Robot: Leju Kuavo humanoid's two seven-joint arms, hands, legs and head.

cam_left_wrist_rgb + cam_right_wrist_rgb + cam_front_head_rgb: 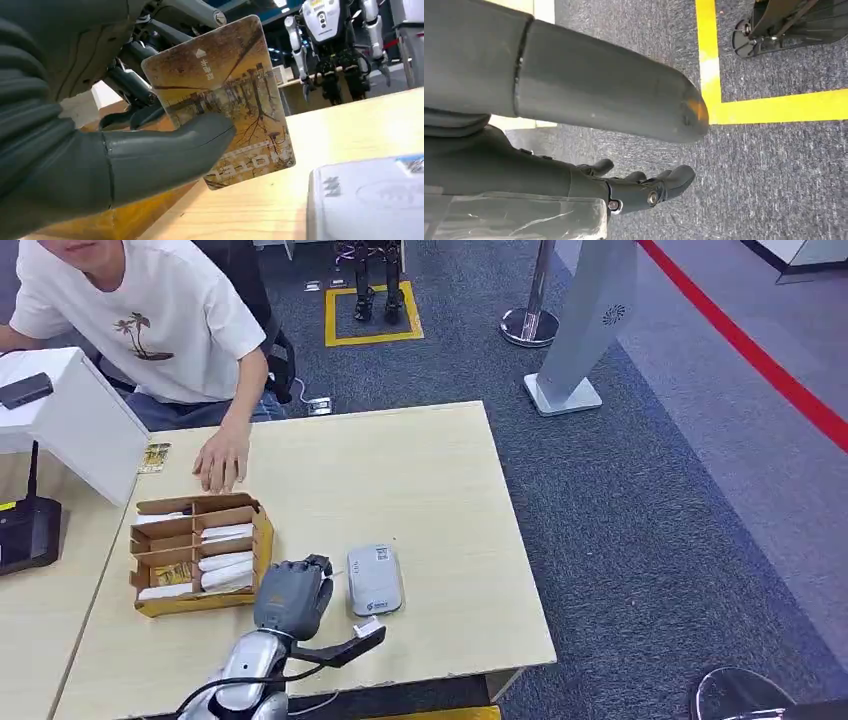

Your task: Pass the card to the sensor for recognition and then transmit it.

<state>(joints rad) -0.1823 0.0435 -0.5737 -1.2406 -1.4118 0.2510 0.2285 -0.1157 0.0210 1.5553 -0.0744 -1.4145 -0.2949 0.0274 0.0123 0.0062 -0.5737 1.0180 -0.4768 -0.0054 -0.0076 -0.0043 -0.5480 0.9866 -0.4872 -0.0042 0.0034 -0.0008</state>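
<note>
now left hand (292, 597) clamped on card (222, 95), thumb against face, just at 9 o'clock of card reader (375, 579). right hand (644, 187) hanging, fingers apart, holding nothing. risk: shallow pinch, card slipping short of reader.

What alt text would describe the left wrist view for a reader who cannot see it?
The robot's left hand holds a brown picture card, its thumb pressed on the card's face, above a wooden table. A white card sensor lies on the table close by, and another robot stands in the background.
</note>
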